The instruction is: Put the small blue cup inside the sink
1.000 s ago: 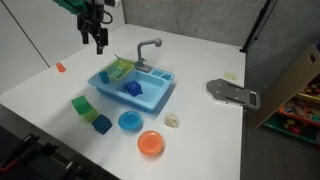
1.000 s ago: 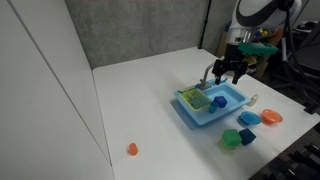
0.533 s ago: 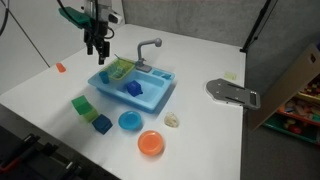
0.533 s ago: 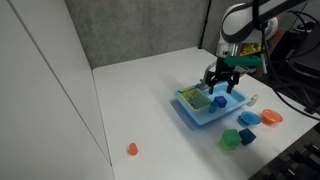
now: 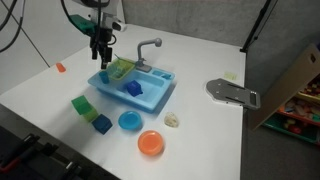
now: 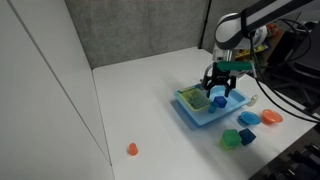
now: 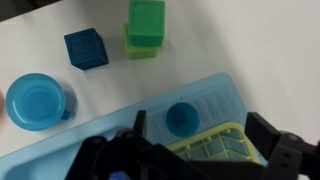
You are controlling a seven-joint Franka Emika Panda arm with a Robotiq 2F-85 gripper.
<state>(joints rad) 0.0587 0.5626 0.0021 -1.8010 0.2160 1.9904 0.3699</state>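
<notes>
As the released claw (image 5: 100,60) overhangs the sink (image 5: 160,100) rim, the small blue cup (image 5: 133,88) sits inside.

The table (image 5: 200,125) is brightly and evenly lit from above in both exterior views, and only short, soft shadows are cast beside the sink (image 5: 135,92). No glare is seen on its plastic. The grey backdrop (image 6: 140,30) is left noticeably dimmer than the table. In the wrist view the table is washed out almost to plain white, while the dark gripper (image 7: 200,135) at the bottom edge is rendered blurred and underexposed. All pictures are coarse, so fine edges are softened.
</notes>
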